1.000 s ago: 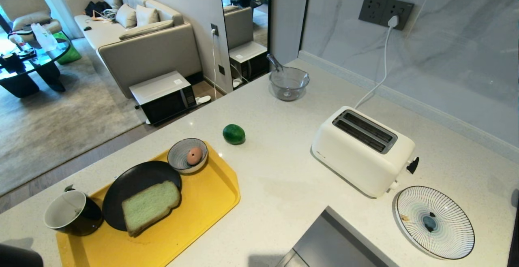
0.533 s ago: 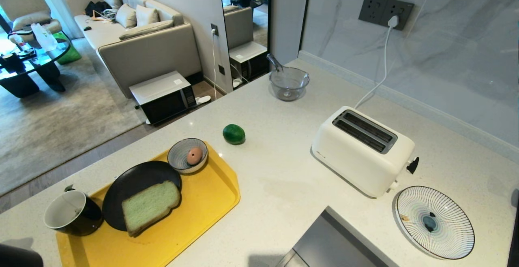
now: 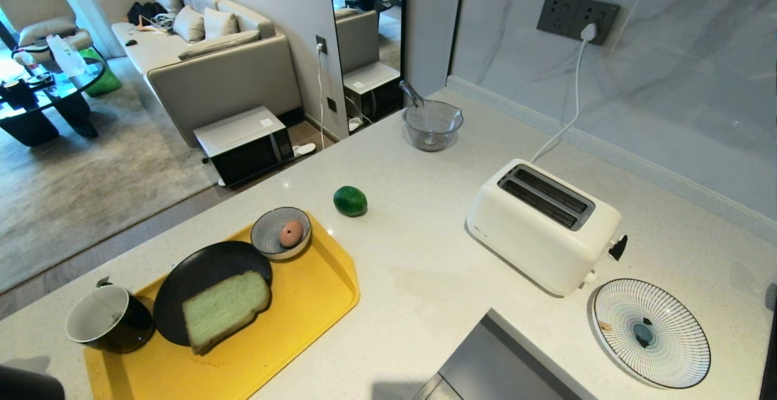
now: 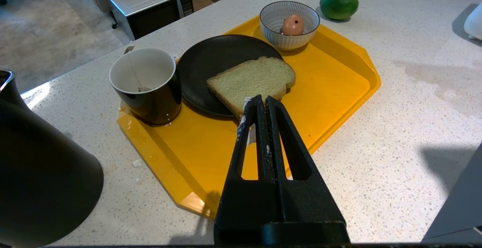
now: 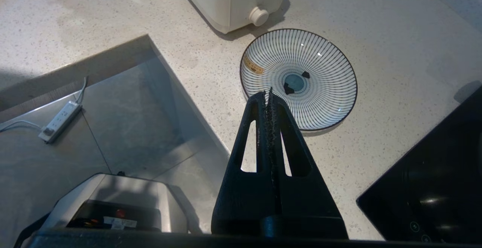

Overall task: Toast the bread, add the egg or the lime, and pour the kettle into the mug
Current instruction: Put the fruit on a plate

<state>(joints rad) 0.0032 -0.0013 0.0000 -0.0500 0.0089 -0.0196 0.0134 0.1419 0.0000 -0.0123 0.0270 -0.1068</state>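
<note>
On round black plate [image 3: 200, 278], pale green bread slice [image 3: 226, 309], yellow plastic tray [image 3: 303, 303] beneath, black mug [image 3: 109, 321] beside; dark green lime [image 3: 350, 201] on white surface [image 3: 419, 266]. Left pincer [image 4: 262, 103] clenched empty above tray; right pincer [image 5: 268, 95] clenched empty over striped plate [image 5: 327, 86].

Head view looks steeply down over the table [image 3: 425, 254]; left wrist view faces the yellow tray [image 4: 339, 71] closely; right wrist view faces the striped plate [image 5: 327, 101]; both appear in the head view.

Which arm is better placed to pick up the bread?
Left. The left pincer hangs shut, angled toward the bread on the yellow tray; the right pincer hangs over the striped plate.
</note>
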